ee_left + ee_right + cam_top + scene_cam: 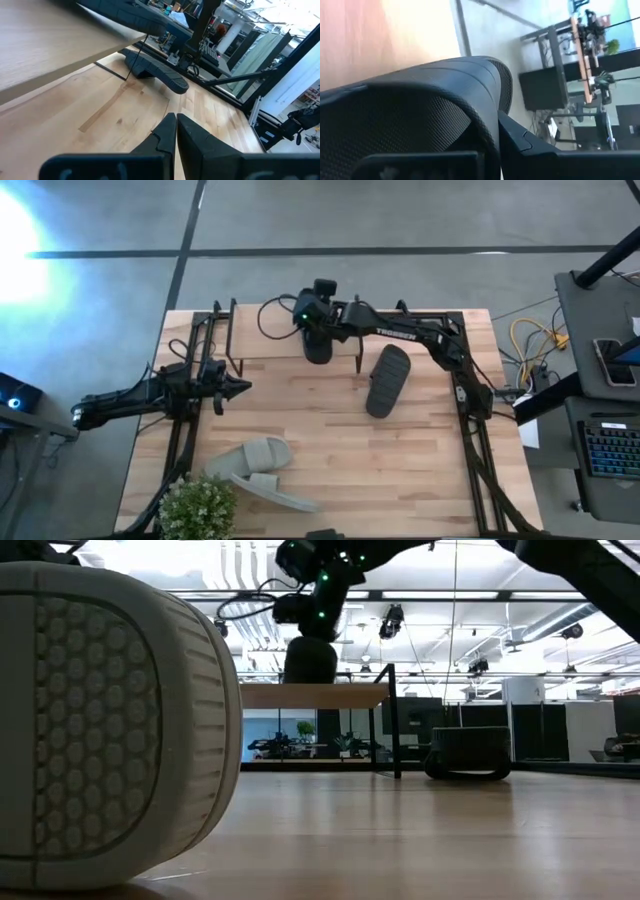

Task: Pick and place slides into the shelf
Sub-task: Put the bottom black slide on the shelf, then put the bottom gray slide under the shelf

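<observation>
My right gripper [316,318] reaches over the shelf [260,350] at the table's far side, shut on a black slide [318,345]. In the low view this slide [310,660] is seen end-on, with its underside at the shelf's plank top [315,695]. The second black slide [388,380] lies flat on the table to the shelf's right. Two light grey slides [255,468] lie together near the front left, one leaning on the other. My left gripper [243,387] waits shut at the table's left side, holding nothing. My right gripper holds the black slide by its wide strap [470,100]. One finger [520,140] lies against the strap's edge, and the strap hides the other. The fingers slant down from above. The slide is held nearly level; I cannot tell whether its underside touches the shelf top.
A small potted plant [195,510] stands at the table's front left corner. The shelf's thin black legs [393,720] stand on the table's far part. Bare wood lies between the grey slides and the shelf. One grey slide [110,720] fills the low view's left.
</observation>
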